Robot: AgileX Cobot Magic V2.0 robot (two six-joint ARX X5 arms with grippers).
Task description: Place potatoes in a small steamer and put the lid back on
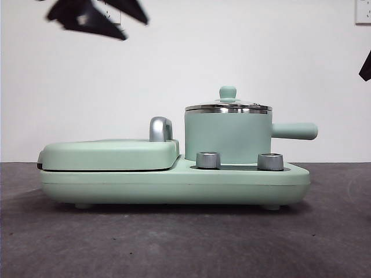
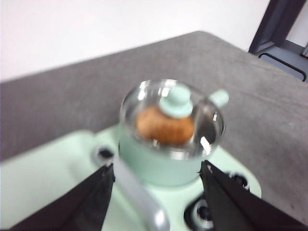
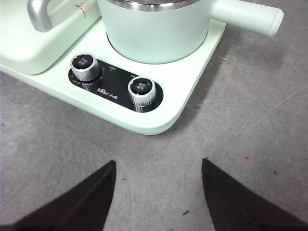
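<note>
The mint-green steamer pot (image 1: 227, 138) stands on the appliance base, its side handle (image 1: 294, 131) pointing right. The glass lid (image 1: 228, 106) with its mint knob sits on the pot's rim. In the left wrist view the orange-brown potato (image 2: 163, 126) lies inside the pot (image 2: 159, 166) under the lid (image 2: 177, 102). My left gripper (image 2: 157, 179) is open and empty, held above and to the left of the pot; it shows as black jaws at the top left of the front view (image 1: 95, 16). My right gripper (image 3: 159, 175) is open and empty over the bare table in front of the base, with the pot (image 3: 154, 31) beyond it.
The pot shares a mint-green base (image 1: 174, 184) with a closed flat grill plate (image 1: 110, 153) that has a steel handle (image 1: 160, 128). Two steel knobs (image 1: 208, 160) sit on the base's front. A dark frame (image 2: 279, 29) stands beyond the table's far corner.
</note>
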